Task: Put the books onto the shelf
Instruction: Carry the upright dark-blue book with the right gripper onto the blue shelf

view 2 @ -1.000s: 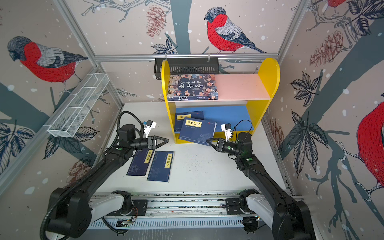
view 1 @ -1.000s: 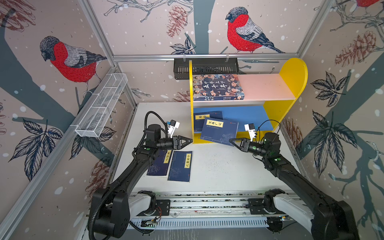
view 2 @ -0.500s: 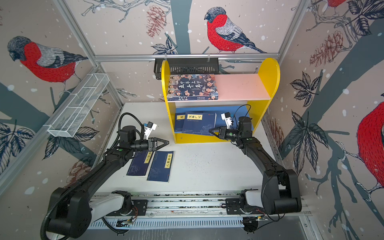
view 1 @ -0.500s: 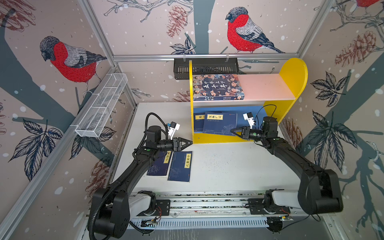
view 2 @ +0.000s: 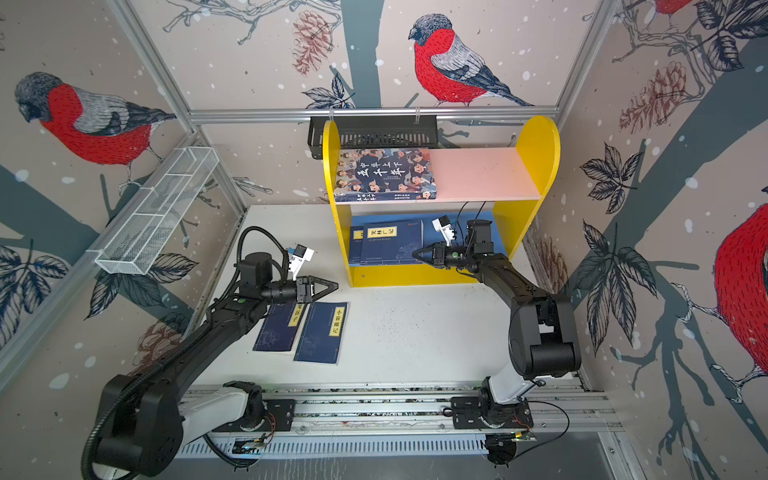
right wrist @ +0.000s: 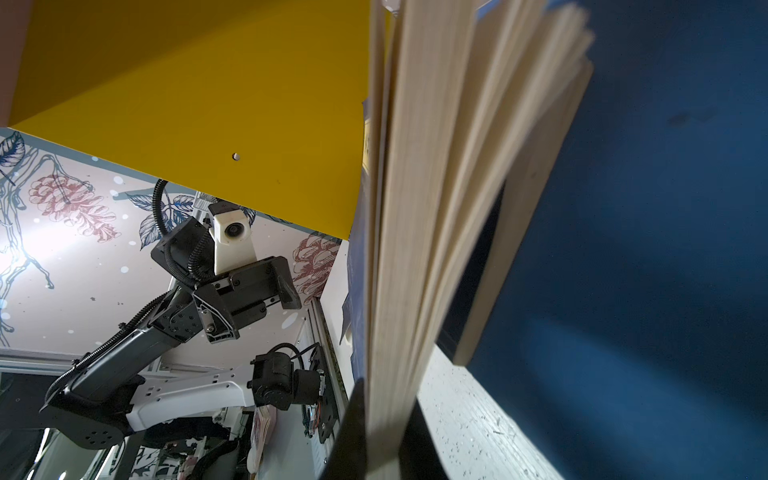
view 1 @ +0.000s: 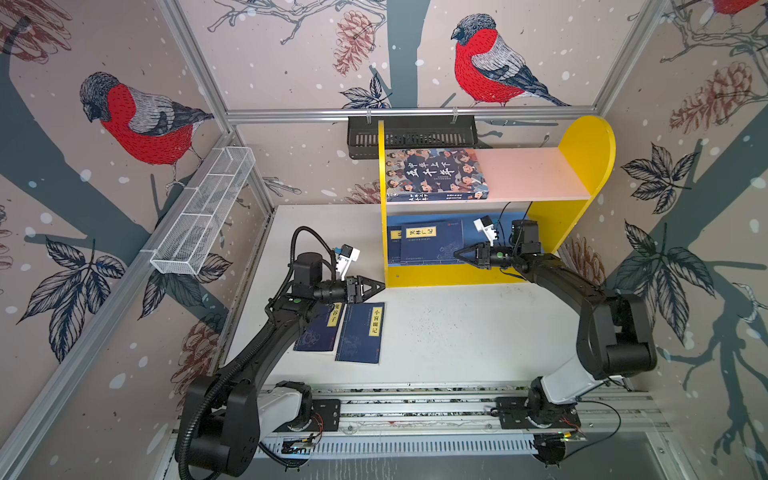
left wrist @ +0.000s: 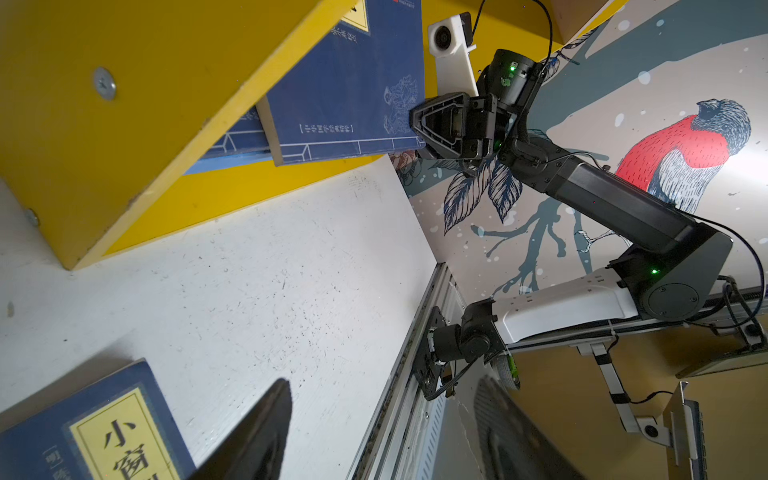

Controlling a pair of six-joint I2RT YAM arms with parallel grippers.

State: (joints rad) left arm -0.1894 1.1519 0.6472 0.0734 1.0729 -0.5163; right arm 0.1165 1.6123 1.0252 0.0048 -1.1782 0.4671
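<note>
On the shelf (view 1: 588,166), right end effector (view 1: 458,254) grips a book (view 1: 430,249) — fanned pages (right wrist: 432,208) seen only wrist-side.

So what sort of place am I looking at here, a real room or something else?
Most likely a robot test cell, not a real room: two robot arms bolted to a metal rail, bird-print wall panels in aluminium framing, and a small yellow shelf with books.

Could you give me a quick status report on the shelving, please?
Right gripper shut on navy book, lower level of shelf. Left gripper open, empty, by two loose books on table. Nothing in the way.
</note>
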